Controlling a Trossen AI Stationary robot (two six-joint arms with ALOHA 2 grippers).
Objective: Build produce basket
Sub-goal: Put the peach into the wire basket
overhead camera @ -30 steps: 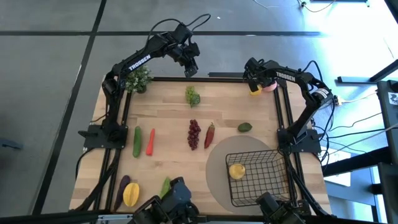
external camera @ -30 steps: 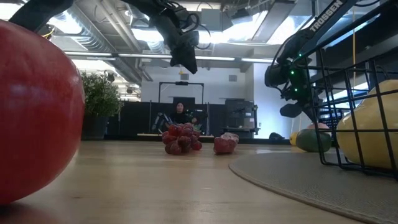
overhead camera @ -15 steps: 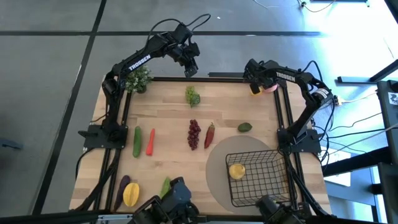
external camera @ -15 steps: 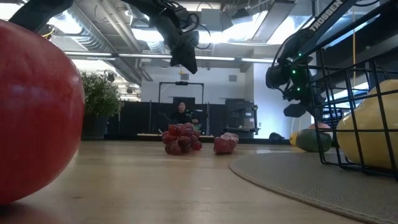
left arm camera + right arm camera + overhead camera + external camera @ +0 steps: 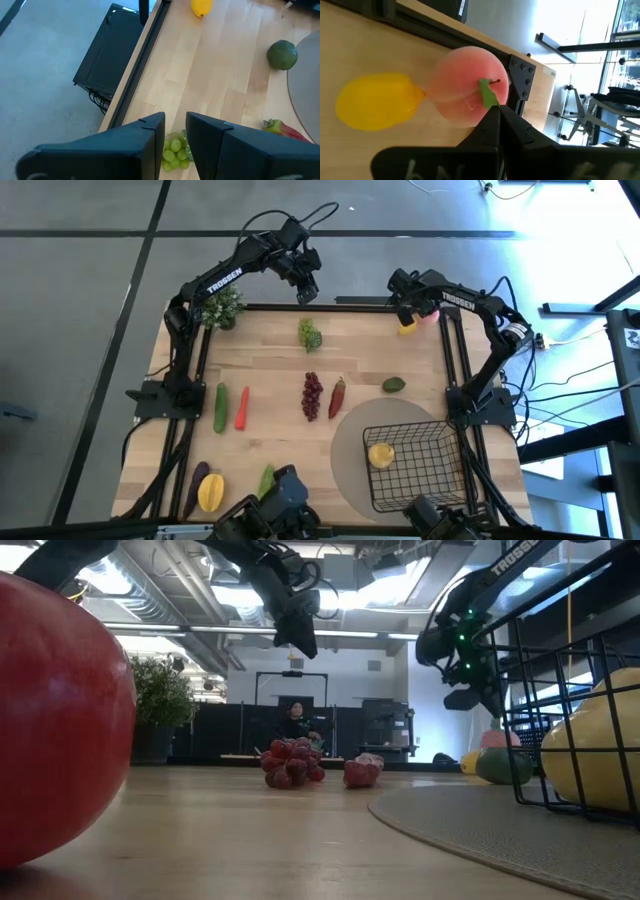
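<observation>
The black wire basket [image 5: 415, 465] stands on a round mat at the near right, with one yellow fruit [image 5: 380, 454] inside. At the far right corner lie a pink peach [image 5: 465, 82] and a yellow lemon [image 5: 375, 102]. My right gripper [image 5: 496, 114] is shut at the peach's green leaf. My left gripper [image 5: 175, 131] hangs open and empty high over the far edge, above the green grapes [image 5: 310, 334], which lie on the wood. My right gripper pinches the peach's green leaf [image 5: 488, 96] between its two shut fingertips, at the leaf's lower end. The fingers slant down onto it from above. Whether the peach [image 5: 432, 314] is clear of the table, I cannot tell.
Dark red grapes [image 5: 313, 395], a red chili [image 5: 337, 396] and an avocado [image 5: 394, 385] lie mid-table. Cucumber [image 5: 220, 407] and carrot [image 5: 242, 407] lie at the left, a mango [image 5: 210, 493] near left. A potted plant [image 5: 222, 308] stands far left. A red apple [image 5: 60, 720] fills the low view's left.
My right gripper has risen, staying shut, and has moved a little toward the far edge. The peach has shifted slightly with it, away from its earlier spot beside the lemon.
</observation>
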